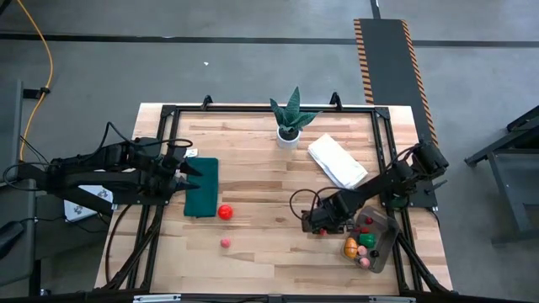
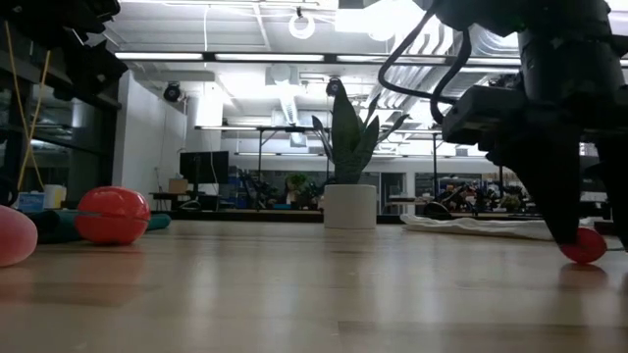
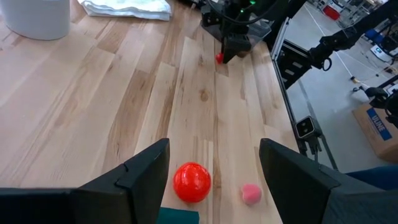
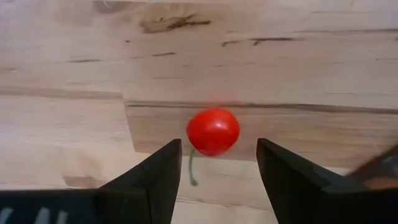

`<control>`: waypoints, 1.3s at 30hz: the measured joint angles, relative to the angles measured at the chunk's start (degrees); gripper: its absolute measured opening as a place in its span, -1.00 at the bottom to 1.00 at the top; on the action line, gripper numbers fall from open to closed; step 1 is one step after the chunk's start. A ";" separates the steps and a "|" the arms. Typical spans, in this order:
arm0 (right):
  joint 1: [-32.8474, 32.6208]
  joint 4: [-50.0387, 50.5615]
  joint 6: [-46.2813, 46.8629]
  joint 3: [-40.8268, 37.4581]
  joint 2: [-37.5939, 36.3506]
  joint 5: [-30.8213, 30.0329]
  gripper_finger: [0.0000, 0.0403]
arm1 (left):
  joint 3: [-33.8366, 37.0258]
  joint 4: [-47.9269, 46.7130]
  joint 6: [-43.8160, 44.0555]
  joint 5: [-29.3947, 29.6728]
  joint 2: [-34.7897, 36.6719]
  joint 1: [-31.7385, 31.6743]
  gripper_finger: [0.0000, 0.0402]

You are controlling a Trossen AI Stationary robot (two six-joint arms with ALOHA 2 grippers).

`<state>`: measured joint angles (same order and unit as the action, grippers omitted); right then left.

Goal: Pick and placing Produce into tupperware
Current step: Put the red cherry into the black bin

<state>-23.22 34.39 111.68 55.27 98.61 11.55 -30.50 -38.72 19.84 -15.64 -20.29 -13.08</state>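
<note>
Red target: a small cherry-like fruit [image 4: 212, 131] with a thin green stem, lying on the bare wood right of the table's centre, just beside the tupperware [image 1: 385, 225].
Right gripper: I have the right gripper [image 4: 214, 163] low over that fruit, fingers apart and holding nothing; the fruit sits just ahead of the gap between the tips, not yet between them.
How I close: I judge I should advance until the fruit is centred between the fingers, then lower almost to the wood before squeezing, because a round toy may roll or squirt out if only clipped.
Stem: I would keep it out of the pinch and close on the body.
Tupperware: it stands at the table's right edge toward the near right corner and already holds several pieces [image 1: 360, 241], orange, green, red and pink.
Placement: I reckon a short lift and a release over bare container floor suits best.
Left gripper: the left gripper [image 3: 214, 171] waits parted and empty over the dark green mat [image 1: 202, 186] near the table's left edge.
Still loose: a larger red ball [image 1: 225, 212] touching the mat's near corner and a small pink one [image 1: 225, 243] toward the near edge.
</note>
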 joint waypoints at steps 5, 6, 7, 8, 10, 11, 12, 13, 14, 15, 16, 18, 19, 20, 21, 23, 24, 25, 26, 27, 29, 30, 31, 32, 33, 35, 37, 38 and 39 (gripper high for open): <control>-0.09 0.15 0.00 0.00 0.00 0.05 -0.01 | 0.00 0.01 0.00 0.00 0.00 0.00 0.18; -0.09 0.18 0.00 0.00 0.00 0.04 -0.01 | -0.01 0.00 0.00 0.00 0.00 0.00 0.18; -0.09 0.23 0.00 0.00 0.00 0.04 -0.01 | 0.00 0.00 0.00 0.00 0.00 -0.01 0.18; -0.09 0.27 -0.01 0.00 0.00 0.03 -0.01 | -0.02 0.00 0.00 0.00 0.00 -0.01 0.18; -0.09 0.31 -0.02 0.00 0.00 0.02 -0.01 | 0.00 0.00 0.00 0.00 0.00 0.00 0.18; -0.09 0.31 -0.04 0.00 0.00 0.02 -0.01 | 0.00 0.00 0.00 0.00 0.00 0.00 0.18; -0.09 0.32 -0.06 0.00 0.00 0.02 -0.02 | 0.00 0.00 0.00 0.00 0.00 0.00 0.18; -0.09 0.33 -0.04 0.00 0.00 0.02 -0.03 | -0.02 0.00 0.00 0.00 0.00 0.00 0.18; -0.09 0.39 -0.07 0.00 0.00 0.02 -0.04 | -0.02 0.00 0.02 0.01 0.00 -0.01 0.18; -0.07 0.56 -0.09 0.00 0.00 0.00 -0.06 | -0.01 0.00 0.02 0.00 0.00 0.00 0.18; -0.06 0.75 -0.10 0.00 0.01 -0.21 -0.09 | -0.01 0.00 0.02 0.00 0.00 0.00 0.18; -0.06 0.76 -0.04 0.00 0.02 -1.06 -0.13 | -0.02 0.00 0.02 0.02 0.00 0.00 0.18; -0.04 0.76 -0.04 0.00 0.02 -1.32 -0.16 | -0.02 0.00 0.02 0.00 0.00 0.00 0.18; -0.04 0.74 -0.06 0.00 0.02 -1.51 -0.17 | -0.02 0.00 0.02 0.00 0.00 0.00 0.18; -0.02 0.77 -0.04 0.00 0.02 -1.55 -0.19 | -0.02 0.00 0.02 0.00 0.00 0.00 0.18; -0.02 0.86 -0.04 0.00 0.02 -1.57 -0.21 | -0.02 0.00 0.02 0.01 0.00 0.00 0.18; -0.02 0.96 -0.10 0.00 0.02 -1.57 -0.21 | -0.02 0.00 0.02 0.00 0.00 0.00 0.18; -0.02 0.98 -0.28 0.00 0.02 -1.57 -0.21 | -0.02 0.01 0.02 0.01 0.00 0.00 0.18; -0.02 0.97 -0.56 0.00 0.02 -1.56 -0.21 | -0.02 0.00 0.02 0.00 0.00 0.00 0.18; -0.02 0.96 -0.68 0.00 0.02 -1.56 -0.21 | -0.02 0.00 0.02 0.00 0.00 -0.02 0.18; 0.01 0.96 -0.99 0.00 0.02 -1.57 -0.21 | -0.02 0.00 0.02 0.02 0.00 0.00 0.18; 0.07 0.96 -1.09 0.00 0.02 -1.55 -0.21 | -0.02 0.00 0.02 0.00 0.00 0.00 0.18; 0.11 0.96 -1.14 0.00 0.02 -1.57 -0.21 | -0.02 0.00 0.02 0.00 0.00 0.00 0.18; 0.24 0.96 -1.18 0.00 0.02 -1.56 -0.21 | -0.02 0.00 0.02 0.00 0.00 0.00 0.18; 0.33 0.96 -1.35 0.00 0.02 -1.57 -0.21 | -0.02 0.00 0.02 0.00 0.00 -0.01 0.18; 0.49 0.96 -1.95 0.00 0.02 -1.57 -0.21 | -0.02 0.00 0.02 0.00 0.00 0.00 0.18; 0.77 0.98 -2.51 0.00 0.02 -1.56 -0.21 | -0.02 0.00 0.02 0.00 0.00 0.00 0.18; 0.94 0.98 -2.63 0.00 0.02 -1.60 -0.21 | -0.02 0.00 0.02 0.00 0.00 0.00 0.18; 1.10 0.98 -2.70 0.00 0.02 -1.64 -0.21 | -0.02 0.00 0.02 0.00 0.00 0.00 0.18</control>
<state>-22.13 35.38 108.98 55.27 98.63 9.91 -30.52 -38.72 19.86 -15.64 -20.29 -13.08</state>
